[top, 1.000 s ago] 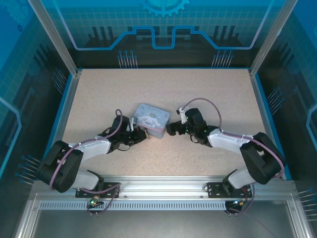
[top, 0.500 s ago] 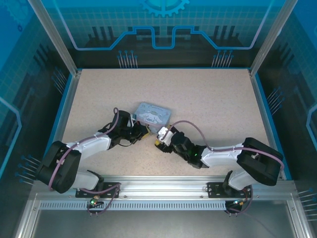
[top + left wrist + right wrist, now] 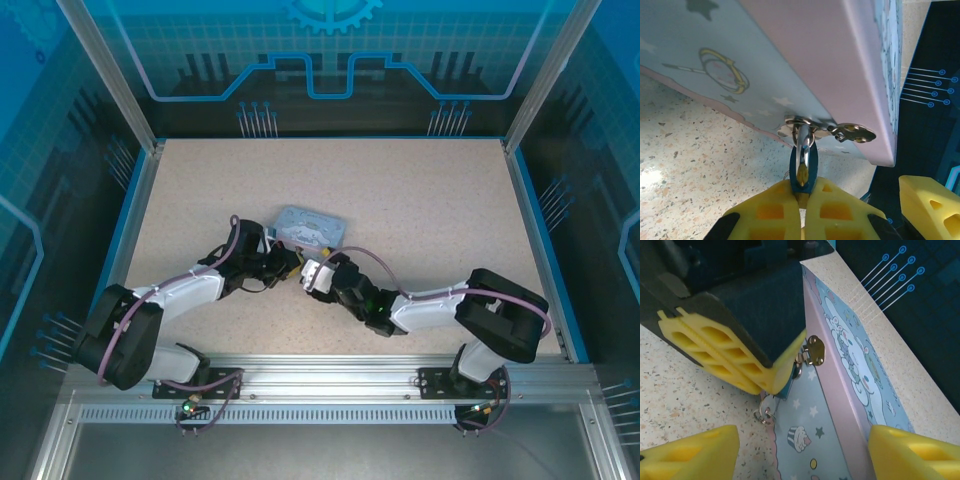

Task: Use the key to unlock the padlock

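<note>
The padlock (image 3: 802, 170) hangs by its silver shackle from the hasp (image 3: 840, 131) of the cartoon-printed tin (image 3: 840, 60), at the tin's 7 o'clock edge in the top view. The left gripper (image 3: 805, 191), reaching in from 8 o'clock, is pressed together on the padlock's body. A small metal ring (image 3: 764, 414) dangles beneath. The right gripper (image 3: 800, 452), in from 4 o'clock, stands spread just beside them, touching nothing.

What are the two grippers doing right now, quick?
Left gripper: closed, pinching the padlock that hangs on the tin.
Right gripper: open, holding nothing.
</note>
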Robot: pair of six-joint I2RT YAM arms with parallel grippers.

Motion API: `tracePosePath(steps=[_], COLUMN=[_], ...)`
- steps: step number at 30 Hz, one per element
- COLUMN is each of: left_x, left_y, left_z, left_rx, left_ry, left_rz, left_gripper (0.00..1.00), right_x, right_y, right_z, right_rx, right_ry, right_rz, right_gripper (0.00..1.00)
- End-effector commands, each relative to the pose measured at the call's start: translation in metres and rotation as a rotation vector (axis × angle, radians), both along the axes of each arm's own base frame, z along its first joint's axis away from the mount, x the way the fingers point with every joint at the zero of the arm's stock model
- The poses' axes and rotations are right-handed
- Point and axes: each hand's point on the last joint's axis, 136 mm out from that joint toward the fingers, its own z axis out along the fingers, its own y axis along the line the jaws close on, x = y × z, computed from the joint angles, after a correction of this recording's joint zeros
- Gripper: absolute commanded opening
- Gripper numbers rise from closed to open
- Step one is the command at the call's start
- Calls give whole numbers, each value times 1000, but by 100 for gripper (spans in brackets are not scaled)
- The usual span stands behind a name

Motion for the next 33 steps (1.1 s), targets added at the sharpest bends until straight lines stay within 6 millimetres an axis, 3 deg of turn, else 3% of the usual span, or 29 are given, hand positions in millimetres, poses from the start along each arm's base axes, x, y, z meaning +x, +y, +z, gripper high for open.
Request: tracePosePath(steps=[1,9,33], left_x=[4,4,4], left_y=[-4,-5,-3], left_z=[22,24,25], left_rx=[-52,-59,-69], left_ry=[-22,-26,-35], left_rz=[-7,-10,3], left_gripper=[0,0,0], right_x=[1,5,9], right_y=[14,22,31], right_z=[8,1,-16], right_rx=[-5,-35,-64], right_ry=[-44,-52,-12], right_rz=[27,35,23], right_gripper=[68,62,14])
